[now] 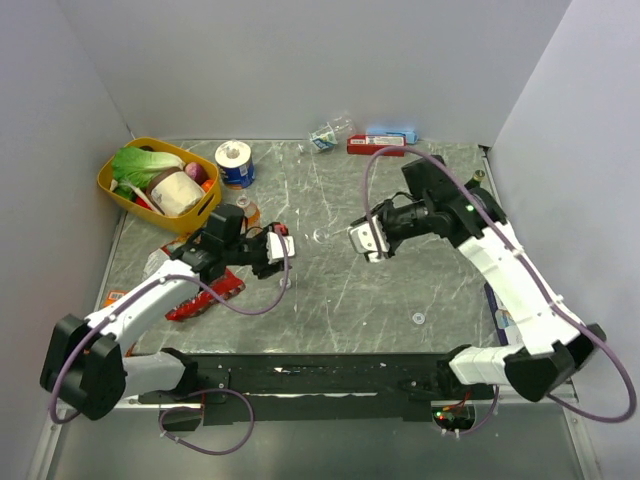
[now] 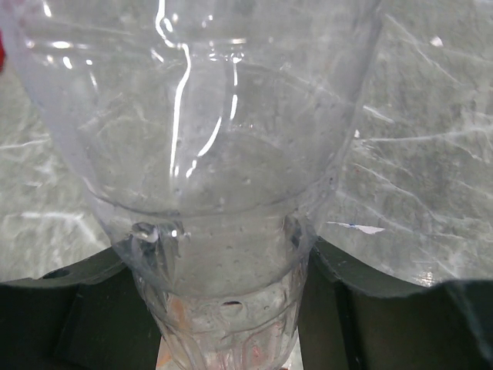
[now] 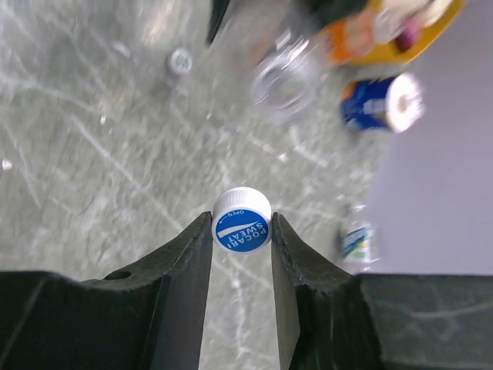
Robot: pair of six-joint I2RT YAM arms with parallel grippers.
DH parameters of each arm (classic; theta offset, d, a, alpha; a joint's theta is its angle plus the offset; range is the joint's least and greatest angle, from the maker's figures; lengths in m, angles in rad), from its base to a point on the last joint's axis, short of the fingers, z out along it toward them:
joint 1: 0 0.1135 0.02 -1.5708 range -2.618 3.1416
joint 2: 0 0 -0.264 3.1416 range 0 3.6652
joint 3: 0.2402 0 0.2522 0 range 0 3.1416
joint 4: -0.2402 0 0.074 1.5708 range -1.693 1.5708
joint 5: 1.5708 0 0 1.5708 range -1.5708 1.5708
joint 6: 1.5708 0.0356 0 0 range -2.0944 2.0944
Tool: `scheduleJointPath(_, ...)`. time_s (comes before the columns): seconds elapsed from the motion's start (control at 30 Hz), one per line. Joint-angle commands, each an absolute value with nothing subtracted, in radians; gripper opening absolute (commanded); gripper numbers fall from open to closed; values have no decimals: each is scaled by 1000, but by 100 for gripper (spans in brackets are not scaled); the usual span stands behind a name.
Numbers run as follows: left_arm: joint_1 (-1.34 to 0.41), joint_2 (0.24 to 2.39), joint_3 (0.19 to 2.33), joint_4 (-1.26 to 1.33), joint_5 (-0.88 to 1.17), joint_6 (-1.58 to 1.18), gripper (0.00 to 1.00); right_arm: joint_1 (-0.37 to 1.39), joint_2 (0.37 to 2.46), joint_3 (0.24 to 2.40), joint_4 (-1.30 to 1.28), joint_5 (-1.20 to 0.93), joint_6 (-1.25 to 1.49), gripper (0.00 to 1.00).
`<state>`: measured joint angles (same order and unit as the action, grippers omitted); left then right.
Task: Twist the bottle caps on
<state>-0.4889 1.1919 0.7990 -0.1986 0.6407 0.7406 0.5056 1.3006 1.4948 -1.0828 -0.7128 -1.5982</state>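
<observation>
Blue-white cap [image 3: 242, 227] clamped in right end effector [image 3: 241, 225]; left end effector [image 2: 223, 277] grasping clear bottle [image 2: 200, 139].

Centre of table [image 1: 340, 300] bare btwn arms: open lane from near edge to back strip. Gap btwn left gripper [image 1: 283, 246] and right gripper [image 1: 357, 243] narrow, partly taken by clear bottle [image 2: 200, 154] jutting from left jaws; right jaws filled by blue cap [image 3: 241, 230]. Far-L corner blocked: yellow basket [image 1: 108, 180], blue-white cylinder [image 1: 234, 163] just beside. Back strip cluttered: water bottle [image 1: 328, 135] lying down, red box [image 1: 375, 147] next to it. Red packet [image 1: 205, 297] under L arm. Lone white cap [image 1: 418, 318] near-R, flat on surface. Walls close L, R, back.
</observation>
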Motion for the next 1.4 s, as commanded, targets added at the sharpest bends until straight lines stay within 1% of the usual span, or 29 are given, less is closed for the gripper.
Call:
scheduleJointPath(0.0,-506,1247,824,-120,747,848,1,529,1264,1531,-1140,-813,-1613,18)
scheduleJointPath(0.17,-515,1276,830,-91,790,822,1,590,1250,1528,-1149,-802,-1690,17)
scheduleJointPath(0.27,-523,1269,812,-46,804,811,1,609,1259,1532,-1109,-804,-1652,17)
scheduleJointPath(0.6,-526,1285,819,-60,831,836,1,650,1301,1545,-1013,-795,-1611,18)
scheduleJointPath(0.87,-529,1290,821,-57,824,854,1,652,1338,1566,-1020,-787,-1623,18)
scheduleJointPath(1.03,-529,1287,816,-26,808,858,1,652,1379,1615,-1089,-779,-1635,19)
scheduleJointPath(1.23,-529,1275,781,87,787,776,1,652,1405,1624,-1094,-767,-1572,19)
scheduleJointPath(1.37,-529,1256,742,179,759,687,1,649,1448,1667,-1088,-753,-1415,18)
